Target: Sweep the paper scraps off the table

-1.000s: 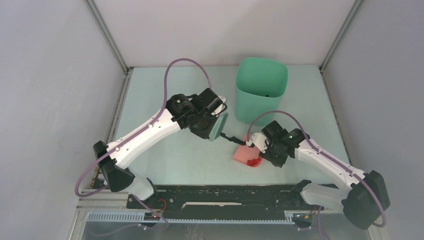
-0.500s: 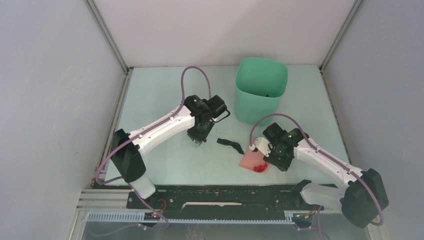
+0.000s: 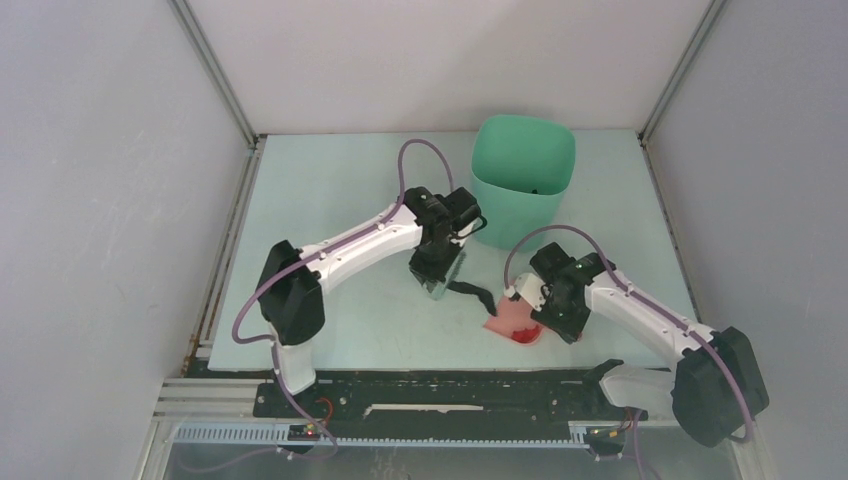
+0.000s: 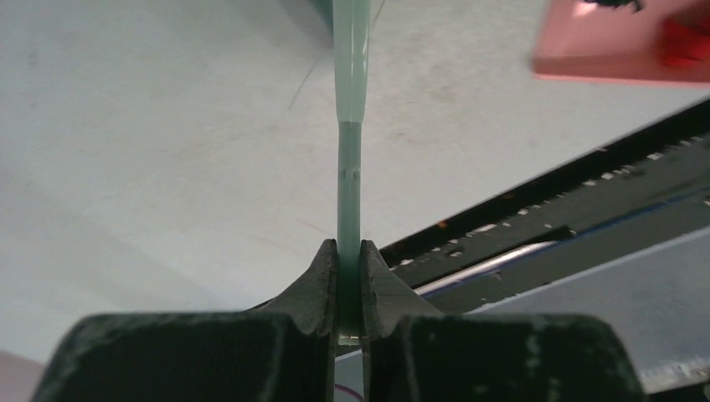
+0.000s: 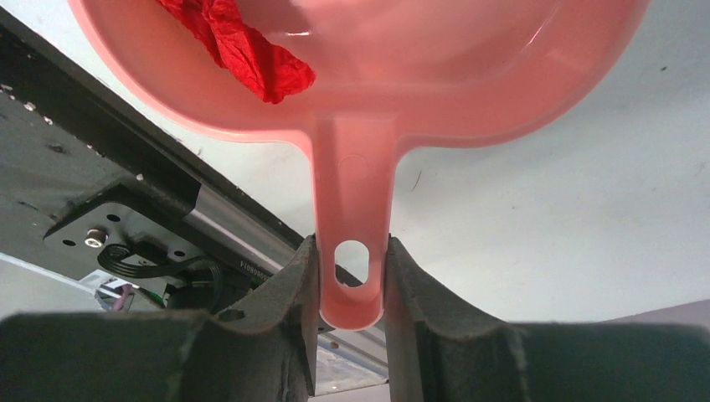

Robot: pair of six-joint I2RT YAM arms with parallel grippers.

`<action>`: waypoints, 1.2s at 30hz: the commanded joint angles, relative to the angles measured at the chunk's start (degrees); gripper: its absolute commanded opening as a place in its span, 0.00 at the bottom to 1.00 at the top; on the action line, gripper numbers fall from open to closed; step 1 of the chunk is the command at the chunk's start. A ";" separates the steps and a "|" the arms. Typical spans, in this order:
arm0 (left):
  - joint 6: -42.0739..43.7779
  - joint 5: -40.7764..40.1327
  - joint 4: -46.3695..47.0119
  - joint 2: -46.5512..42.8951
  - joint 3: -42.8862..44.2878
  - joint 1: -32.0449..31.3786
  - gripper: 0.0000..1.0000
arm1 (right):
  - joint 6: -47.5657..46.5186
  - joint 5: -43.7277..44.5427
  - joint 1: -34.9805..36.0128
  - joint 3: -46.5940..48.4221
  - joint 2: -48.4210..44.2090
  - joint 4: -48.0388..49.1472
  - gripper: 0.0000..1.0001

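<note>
1. Near edge of the table [image 3: 330, 210], right of middle: right gripper [image 5: 352, 260], jaws pinching the dustpan [image 5: 435, 75] by its handle, right at the hang hole. Pan mouth pointing toward the table middle.
2. In the pan bowl, on the side closest to the near edge: red scrap [image 5: 251, 50], crumpled. Feather-light and soft, so likely to roll or blow out on a fast tilt. Keep the pan mouth up when lifting.
3. Just past the pan lip, toward the table middle: black scrap [image 3: 468, 291], a long twisted strip lying on the surface between pan and brush [image 4: 350, 159]. No other paper scraps visible on the table in these views.
4. Handling call on the strip: near weightless, limp, nothing stiff to push against. Prone to skid, curl under bristles or hop the lip. Not worth pinching. Better taken broadside with the bristles, low and slow, straight into the pan mouth.
5. Just beside the strip's left end: left gripper [image 4: 348, 251], jaws pressed tight on the brush's thin flat handle, edge-on in the wrist view. Narrow hold, so some twist under side load plausible.
6. Far edge, right of middle: bin [image 3: 520, 190], tall, open-topped, well apart from the pan. Dark speck inside, too small to tell.
</note>
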 commanded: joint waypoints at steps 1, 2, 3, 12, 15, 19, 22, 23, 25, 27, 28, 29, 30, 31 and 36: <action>-1.78 10.63 5.27 -3.79 2.19 -4.36 0.00 | -0.22 -1.01 0.61 -0.27 1.03 2.90 0.00; -2.29 11.53 5.85 -4.20 2.60 -5.10 0.00 | -0.17 -0.79 0.85 -0.27 1.41 3.13 0.00; -2.74 12.17 6.24 -4.41 3.26 -5.92 0.00 | -0.17 -0.80 1.01 -0.27 1.69 3.33 0.00; -5.18 4.85 6.91 -7.92 5.82 -7.63 0.00 | -0.44 -3.61 1.68 -0.29 -1.69 3.99 0.00; -5.35 0.99 5.89 -8.07 6.53 -7.07 0.00 | -0.86 -5.46 1.27 -0.32 -4.70 4.21 0.00; -5.69 -1.95 5.10 -7.44 7.42 -6.81 0.00 | -1.66 -6.57 1.24 -0.27 -8.63 3.69 0.00; -5.68 -3.36 3.46 -7.26 8.46 -6.82 0.00 | -2.62 -7.45 1.09 -0.32 -11.90 2.89 0.00; -5.67 -4.40 2.56 -7.28 8.89 -6.81 0.00 | -2.85 -7.65 1.07 -0.28 -13.16 2.75 0.00; -5.46 -7.03 0.37 -7.61 10.20 -6.81 0.00 | -3.34 -7.57 0.98 -0.33 -14.56 2.39 0.00; -5.05 -9.38 -1.82 -8.10 11.55 -6.81 0.00 | -3.57 -7.07 0.96 -0.28 -15.44 2.02 0.00; -4.83 -10.42 -2.89 -8.27 12.11 -6.74 0.00 | -3.59 -6.83 0.93 -0.27 -15.74 1.71 0.00; -4.67 -11.50 -3.93 -8.53 12.68 -6.72 0.00 | -3.66 -6.61 0.89 -0.30 -15.96 1.40 0.00; -4.58 -12.51 -4.98 -8.74 13.23 -6.72 0.00 | -3.68 -6.51 0.89 -0.28 -16.13 1.17 0.00; -4.53 -14.03 -5.83 -9.03 13.31 -6.70 0.00 | -3.64 -6.42 0.89 -0.27 -16.29 0.86 0.00; -5.03 -16.27 -5.63 -12.16 8.29 -5.60 0.00 | -4.40 -5.61 1.02 0.35 -18.68 -0.90 0.00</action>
